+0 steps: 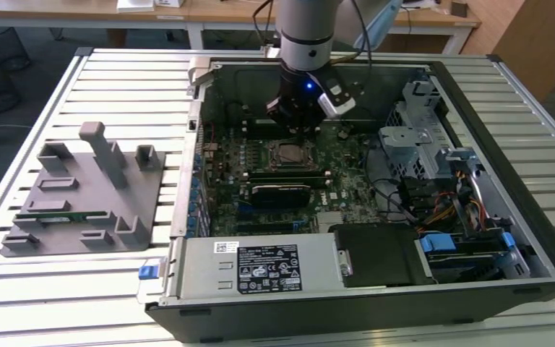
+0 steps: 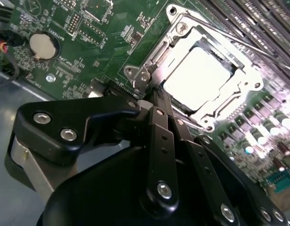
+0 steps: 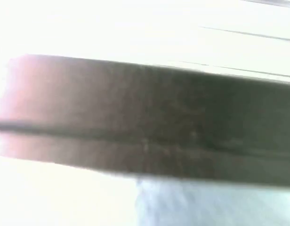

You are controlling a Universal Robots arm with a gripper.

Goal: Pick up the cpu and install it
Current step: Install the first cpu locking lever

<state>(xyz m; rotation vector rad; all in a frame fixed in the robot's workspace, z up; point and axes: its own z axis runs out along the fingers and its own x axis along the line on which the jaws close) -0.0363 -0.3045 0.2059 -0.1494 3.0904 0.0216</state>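
With fingers together, the tool [image 2: 146,96] hovers beside the cpu [image 2: 197,77] (seated in its socket [image 2: 215,110])

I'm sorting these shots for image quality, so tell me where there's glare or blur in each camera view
In the second wrist view, the cpu in its socket is washed out to near white by glare, while the gripper up close looks dark and soft. The first wrist view is heavily blurred and overexposed, nothing identifiable. The exterior view is evenly lit, and the computer case looks sharp.
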